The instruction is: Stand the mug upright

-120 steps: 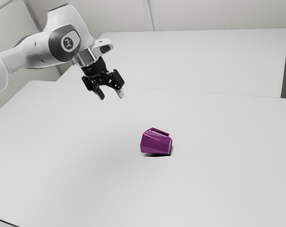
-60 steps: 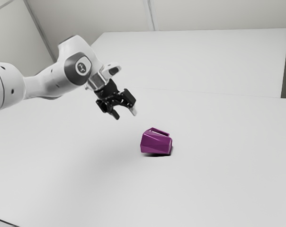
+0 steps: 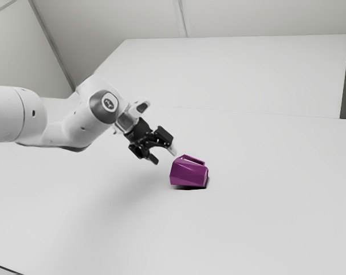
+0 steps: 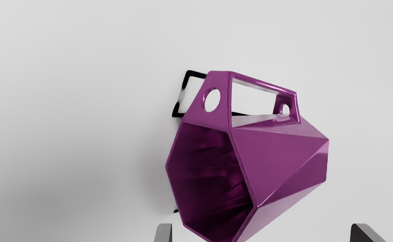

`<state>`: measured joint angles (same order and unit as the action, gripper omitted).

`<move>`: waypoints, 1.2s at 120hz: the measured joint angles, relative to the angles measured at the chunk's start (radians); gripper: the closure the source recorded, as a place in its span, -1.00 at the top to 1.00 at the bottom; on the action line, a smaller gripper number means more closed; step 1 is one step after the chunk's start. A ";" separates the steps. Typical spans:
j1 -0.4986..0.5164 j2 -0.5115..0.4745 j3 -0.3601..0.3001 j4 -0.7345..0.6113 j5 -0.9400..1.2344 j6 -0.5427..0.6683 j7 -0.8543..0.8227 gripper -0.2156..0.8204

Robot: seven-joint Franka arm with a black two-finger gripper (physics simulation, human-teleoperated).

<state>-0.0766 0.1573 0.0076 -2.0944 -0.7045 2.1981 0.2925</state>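
A purple faceted mug lies on its side on the table, its handle on the upper side. Just above it and toward the exterior view's left, the gripper hangs with its fingers apart and nothing held. In the wrist view, the mug shows its dark open mouth and its handle, which has a round hole at each end. The gripper has its two fingertips wide apart there, with the mouth end of the mug showing between and beyond them.
The mug rests on a broad white table. A pale panel stands behind the table. The arm reaches in from the exterior view's left, low over the surface.
My gripper has come down and toward the exterior view's right, close to the mug, with its fingers still apart. The mug lies as it did before.
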 joint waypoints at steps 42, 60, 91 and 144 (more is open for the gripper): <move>-0.003 0.049 -0.003 -0.009 -0.169 0.024 0.144 0.52; -0.009 0.064 -0.004 -0.025 -0.264 0.027 0.216 0.52; -0.018 0.081 -0.006 -0.051 -0.457 0.028 0.363 0.51; -0.018 0.090 -0.009 -0.084 -0.671 0.012 0.593 -0.05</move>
<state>-0.0951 0.2470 -0.0013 -2.1785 -1.3757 2.2100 0.8855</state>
